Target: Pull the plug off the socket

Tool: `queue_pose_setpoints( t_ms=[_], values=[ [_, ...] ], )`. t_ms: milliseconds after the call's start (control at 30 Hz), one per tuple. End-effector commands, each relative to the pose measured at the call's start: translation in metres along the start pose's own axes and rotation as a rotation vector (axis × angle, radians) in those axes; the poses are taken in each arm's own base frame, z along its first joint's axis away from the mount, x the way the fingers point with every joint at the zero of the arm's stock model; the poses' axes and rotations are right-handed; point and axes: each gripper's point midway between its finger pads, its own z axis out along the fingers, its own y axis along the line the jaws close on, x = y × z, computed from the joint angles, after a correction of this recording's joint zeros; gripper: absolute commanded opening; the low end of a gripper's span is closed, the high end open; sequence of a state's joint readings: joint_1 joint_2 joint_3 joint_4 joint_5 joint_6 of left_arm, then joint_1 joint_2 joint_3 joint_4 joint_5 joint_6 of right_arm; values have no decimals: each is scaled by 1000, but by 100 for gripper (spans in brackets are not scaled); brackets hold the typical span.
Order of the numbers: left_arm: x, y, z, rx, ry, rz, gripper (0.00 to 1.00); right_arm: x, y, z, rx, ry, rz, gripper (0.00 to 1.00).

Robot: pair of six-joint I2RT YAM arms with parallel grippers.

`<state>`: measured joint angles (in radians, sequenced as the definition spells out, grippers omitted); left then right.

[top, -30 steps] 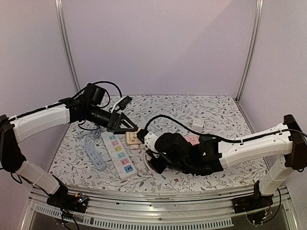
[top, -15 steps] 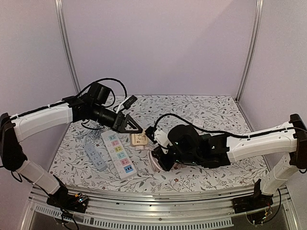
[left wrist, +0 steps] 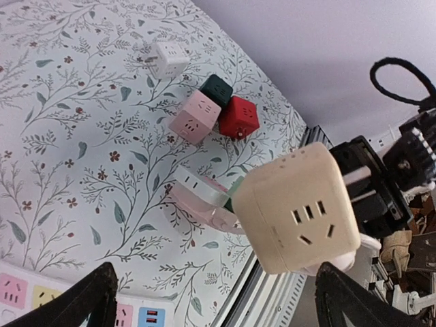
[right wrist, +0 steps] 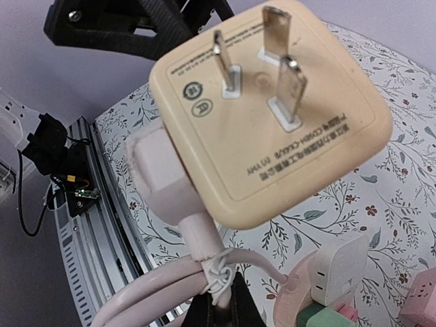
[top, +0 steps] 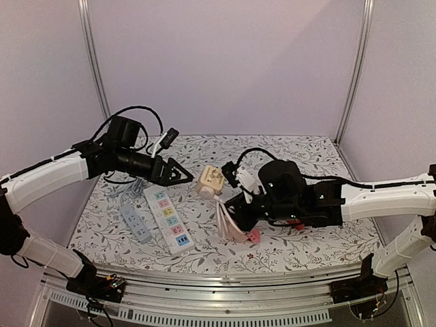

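Left pincer (top: 182, 174): spread wide with nothing inside, aimed at the cream plastic cube socket (top: 210, 180), near it but not touching. Looks ready to close on the cube and hold it firm.
Right pincer (right wrist: 219, 308): squeezed shut on the bundled pale pink cable (right wrist: 163, 293), just under the small white plug (right wrist: 158, 170). Probably gripped there for a good hold to pull on.
Plug: pushed into one side of the cube, not out yet.
Socket: lifted off the worktop (top: 300, 153), up in the air between the two arms. Held up only by the plug and cable, by the look of it. Three metal prongs (right wrist: 274, 48) on one face, turned to the right wrist camera. A face with holes turned to the left one.
Cable end: seems to loop down to a round pink power strip (top: 246, 235), low under the right arm.
Nearby: long white power strip with coloured sockets (top: 169, 219) and grey power strip (top: 135, 223), flat side by side near the left arm. Small pink cube (left wrist: 194, 117), dark green cube (left wrist: 215, 88), red cube (left wrist: 238, 117) and white cube (left wrist: 168, 60), well apart from the lifted one.
Worktop: covered in a leaf and flower pattern.
Step now: judged as the start of the pull, with plug and socket in one piece.
Next move: likely a grab on the cube with the left side, then a straight pull apart.
Risk: a bent cable from tugging on it and not on the plug. Also a swinging or dropped cube, with nothing else holding it.
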<state>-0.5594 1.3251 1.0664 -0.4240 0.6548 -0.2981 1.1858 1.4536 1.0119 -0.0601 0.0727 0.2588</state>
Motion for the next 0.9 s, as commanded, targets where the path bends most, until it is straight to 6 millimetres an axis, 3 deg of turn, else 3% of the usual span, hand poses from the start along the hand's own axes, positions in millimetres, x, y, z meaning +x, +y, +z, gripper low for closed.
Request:
queue_pose_setpoints(
  t_ms=[0, 200, 467, 733, 867],
  values=[
    [11, -45, -1, 208, 32, 106, 99, -51, 3, -25, -131, -128, 117, 0],
    [25, -75, -3, 323, 66, 189, 100, -63, 6, -42, -297, -116, 157, 0],
    [34, -53, 8, 108, 81, 274, 100, -53, 48, -65, -582, 25, 145, 0],
    [60, -91, 12, 283, 150, 356, 100, -43, 59, -62, -663, 103, 183, 0],
    [68, -102, 13, 322, 173, 376, 95, -44, 62, -60, -681, 116, 186, 0]
  ],
)
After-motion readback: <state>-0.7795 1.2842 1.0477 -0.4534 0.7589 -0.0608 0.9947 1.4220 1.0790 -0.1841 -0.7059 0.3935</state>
